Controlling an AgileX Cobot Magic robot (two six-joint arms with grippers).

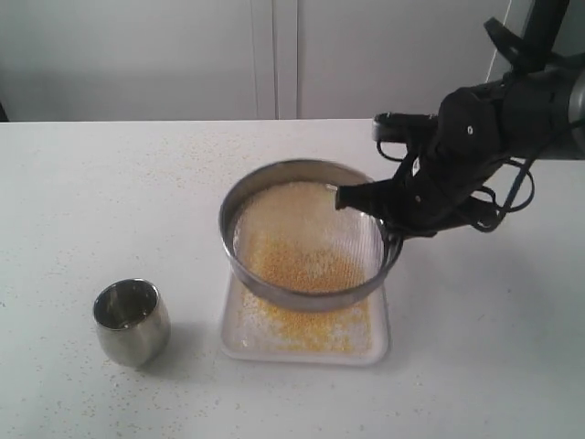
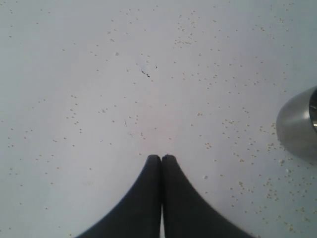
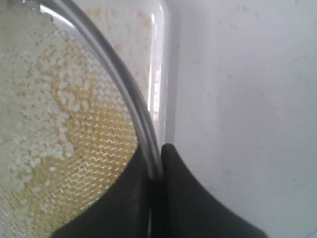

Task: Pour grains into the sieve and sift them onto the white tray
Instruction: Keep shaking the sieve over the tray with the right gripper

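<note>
With my right gripper clamped on the sieve at its rim, it hangs over the white tray, which has caught many grains, while more sit unsifted on the mesh.

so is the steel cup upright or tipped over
Upright: the steel cup stands on its base, open mouth facing up.

The desk lies open along its far and left sides, but the steel cup, the sieve above the white tray and the right end effector gripping its rim block the middle.
</note>
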